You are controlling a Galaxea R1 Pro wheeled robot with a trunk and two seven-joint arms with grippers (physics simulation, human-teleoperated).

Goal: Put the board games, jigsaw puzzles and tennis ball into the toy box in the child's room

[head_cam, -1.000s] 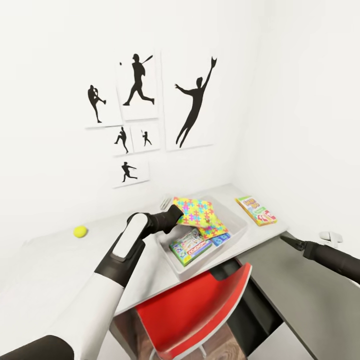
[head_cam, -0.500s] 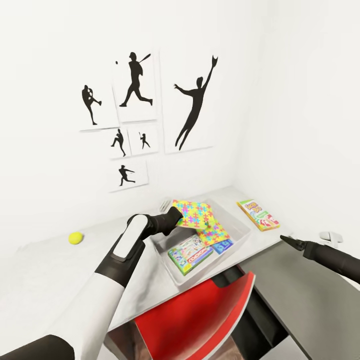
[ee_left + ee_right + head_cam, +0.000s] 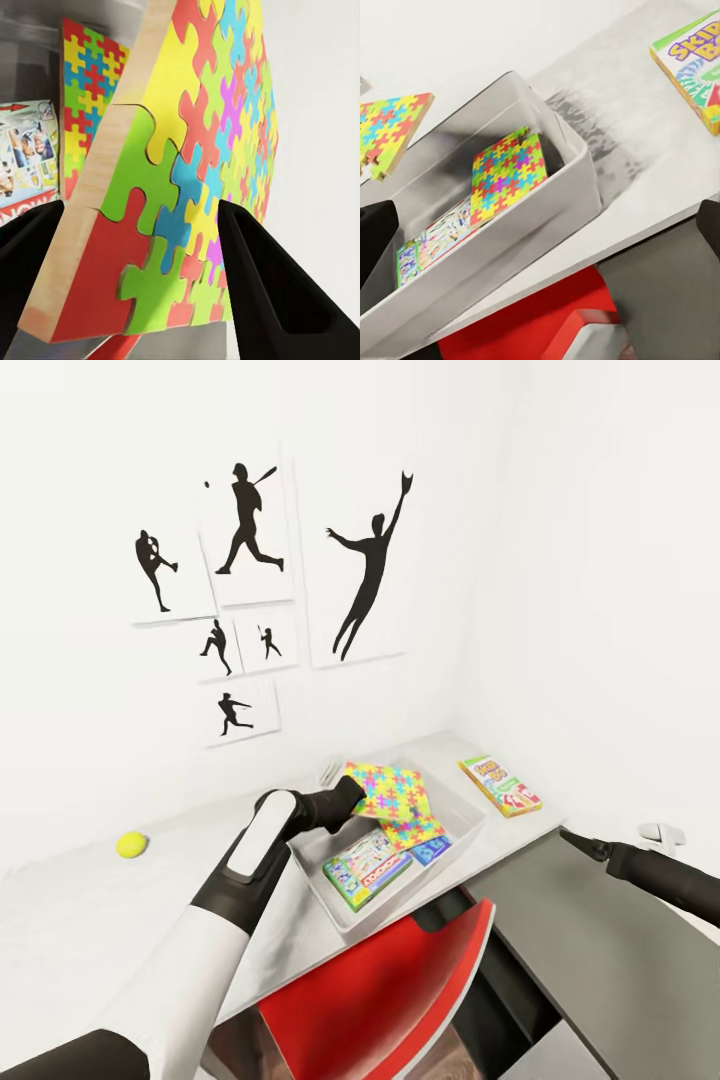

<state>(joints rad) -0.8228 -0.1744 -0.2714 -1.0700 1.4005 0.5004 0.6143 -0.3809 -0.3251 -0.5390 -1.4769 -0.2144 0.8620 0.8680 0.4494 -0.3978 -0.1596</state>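
Two jigsaws show at the bin (image 3: 455,838): one jigsaw (image 3: 385,790) is held tilted over the bin's far left corner, and a second jigsaw (image 3: 506,171) lies inside the bin on top of the boxes. In the left wrist view the held sheet (image 3: 187,195) stands between the two dark fingers (image 3: 277,292) of the left gripper (image 3: 352,796), which grasps it by its wooden edge. On the bin floor lie the Monopoly box (image 3: 367,866) and, just beside it toward the right, a smaller blue box (image 3: 433,851); the second jigsaw rests on top of them, partly covering them.

The yellow-green-red game box (image 3: 499,785) lies flat on the pale tabletop (image 3: 120,920) to the right of the bin, near but apart from it. The ball (image 3: 131,845) sits on the tabletop well to the left of the bin, near the wall.

The right gripper (image 3: 577,842) hovers over the dark grey tabletop section (image 3: 600,950), right of the bin and well apart from it; its tips look close together in the head view, but whether it is clenched I cannot tell.

A red chair (image 3: 390,985) stands tucked in front of the bin. On the white wall above hang six posters (image 3: 365,575) of black ballplayer silhouettes.
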